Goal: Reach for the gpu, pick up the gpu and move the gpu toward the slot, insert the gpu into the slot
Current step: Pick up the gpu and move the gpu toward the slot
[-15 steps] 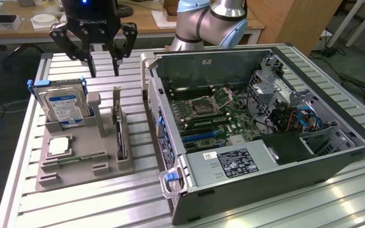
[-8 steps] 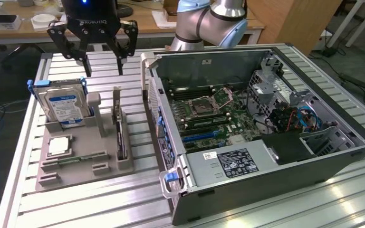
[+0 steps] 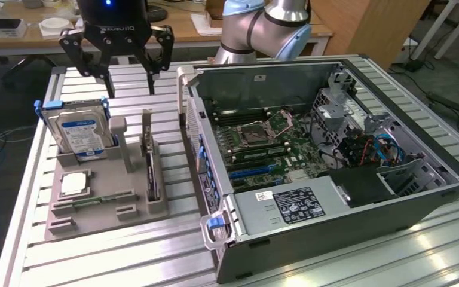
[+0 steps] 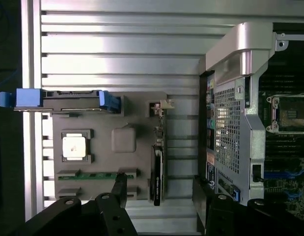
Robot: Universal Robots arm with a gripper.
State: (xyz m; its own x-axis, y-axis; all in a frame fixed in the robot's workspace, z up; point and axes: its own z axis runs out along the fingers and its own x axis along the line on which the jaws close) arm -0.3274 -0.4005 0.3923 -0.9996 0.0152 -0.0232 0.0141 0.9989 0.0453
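Spanning most of the exterior view, a ribbed metal table (image 3: 134,257) carries everything. An open computer case (image 3: 357,221) fills the right half of the frame, with its green circuit board (image 3: 269,143) exposed. The robot arm (image 3: 253,27) rises at the upper middle, behind the case. A grey tray (image 3: 126,176) sits in the left half of the frame, just beside the case. The gripper (image 3: 131,91) hangs in the upper left, higher in the picture than the tray. Its two black fingers (image 3: 108,84) are spread wide apart with nothing between them. A silver hard drive (image 3: 78,134) with a blue label stands upright at the tray's upper left. The gpu (image 3: 151,176) stands on its edge along the tray's right side, nearest the case, untouched. The wrist view sees it edge-on (image 4: 157,172). A square chip (image 3: 74,182) lies flat at the tray's left, and a thin green memory stick (image 3: 94,200) lies just below it.
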